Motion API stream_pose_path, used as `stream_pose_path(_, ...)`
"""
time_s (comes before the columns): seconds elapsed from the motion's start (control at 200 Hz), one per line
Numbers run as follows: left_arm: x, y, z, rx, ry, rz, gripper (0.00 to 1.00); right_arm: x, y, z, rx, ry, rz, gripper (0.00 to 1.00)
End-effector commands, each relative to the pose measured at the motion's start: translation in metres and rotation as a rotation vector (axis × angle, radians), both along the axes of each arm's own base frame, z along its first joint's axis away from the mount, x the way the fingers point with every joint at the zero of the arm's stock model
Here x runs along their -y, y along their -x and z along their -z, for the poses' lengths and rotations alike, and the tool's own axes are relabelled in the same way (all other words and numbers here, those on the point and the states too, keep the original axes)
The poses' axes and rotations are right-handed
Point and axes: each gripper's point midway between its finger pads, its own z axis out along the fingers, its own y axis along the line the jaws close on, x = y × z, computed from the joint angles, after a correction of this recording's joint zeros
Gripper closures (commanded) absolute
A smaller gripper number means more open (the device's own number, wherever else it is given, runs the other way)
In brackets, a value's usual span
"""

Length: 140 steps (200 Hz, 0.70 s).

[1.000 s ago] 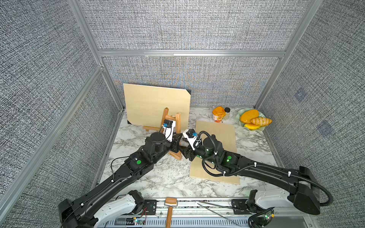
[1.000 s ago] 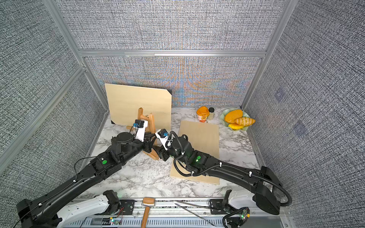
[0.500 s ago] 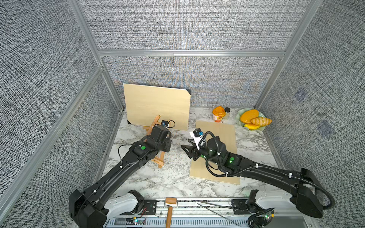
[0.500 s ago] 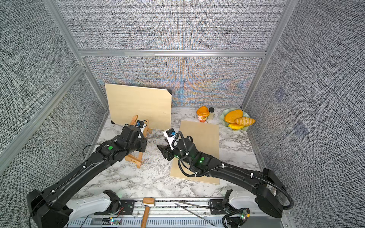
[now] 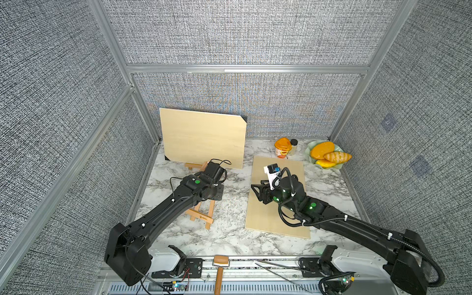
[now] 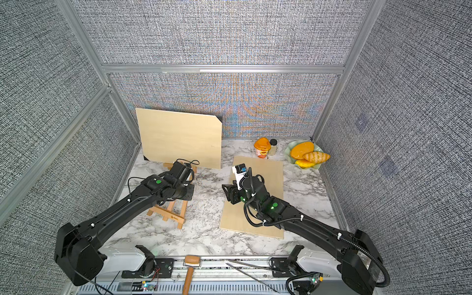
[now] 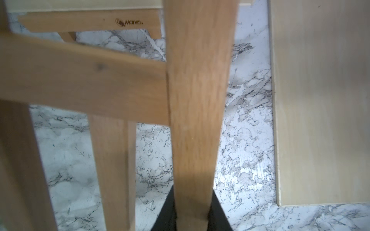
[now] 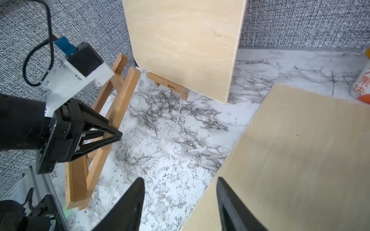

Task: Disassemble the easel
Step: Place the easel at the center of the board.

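Easel (image 5: 201, 217) tilted, foot on worktop (image 5: 229, 237), leg pinched in left hand (image 8: 112, 137). Right hand (image 8: 179, 182) spread, empty, over edge of flat board (image 5: 260, 219), apart from easel. Upright board (image 5: 204, 138) beyond left hand

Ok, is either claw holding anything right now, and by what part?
The left claw is shut on the wooden easel, gripping one of its long legs. The right claw is open and holds nothing.
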Motion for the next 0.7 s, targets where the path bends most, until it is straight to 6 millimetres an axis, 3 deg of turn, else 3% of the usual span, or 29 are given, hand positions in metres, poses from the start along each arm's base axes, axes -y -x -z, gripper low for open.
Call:
stream_pose_path(0.0, -0.013, 0.001, 0.011, -0.027, -0.046, -0.020, 1.00, 0.008, 0.000, 0.008, -0.051, -0.012, 0.027, 0.41)
stream_pose_path(0.56, -0.057, -0.017, 0.052, -0.173, -0.048, -0.006, 1.00, 0.039, -0.001, 0.023, -0.111, -0.021, 0.056, 0.40)
stream_pose_path(0.695, -0.054, -0.018, 0.063, -0.264, -0.022, -0.016, 1.00, 0.041, -0.003, 0.032, -0.142, -0.017, 0.052, 0.40)
